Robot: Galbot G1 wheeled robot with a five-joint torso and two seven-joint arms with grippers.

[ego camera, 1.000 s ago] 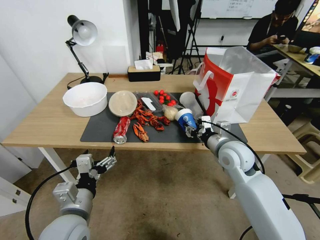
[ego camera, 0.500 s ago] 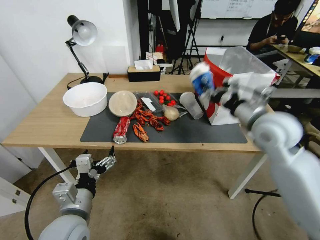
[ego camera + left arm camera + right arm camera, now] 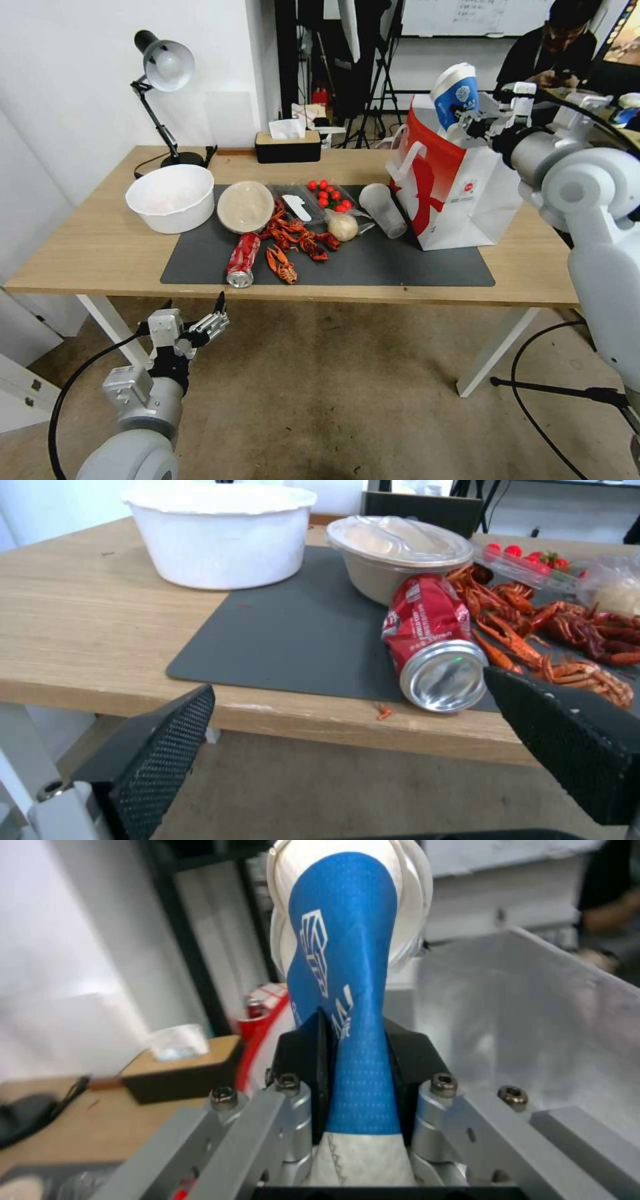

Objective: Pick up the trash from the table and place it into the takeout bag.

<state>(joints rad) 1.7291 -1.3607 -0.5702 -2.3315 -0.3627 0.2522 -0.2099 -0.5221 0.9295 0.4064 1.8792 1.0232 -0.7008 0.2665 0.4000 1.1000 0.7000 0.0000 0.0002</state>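
Head view: right gripper [image 3: 475,123] clamped on the squashed blue-and-white paper cup [image 3: 456,93] just above the takeout bag [image 3: 460,180] mouth, so best lowered past the rim before letting go; left gripper [image 3: 203,325] spread wide, empty, far below.

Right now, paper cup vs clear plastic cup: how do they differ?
The blue-and-white paper cup is pinched in the right gripper above the takeout bag; the clear plastic cup lies on its side on the mat. One is opaque and squeezed, the other see-through. Both are cups.
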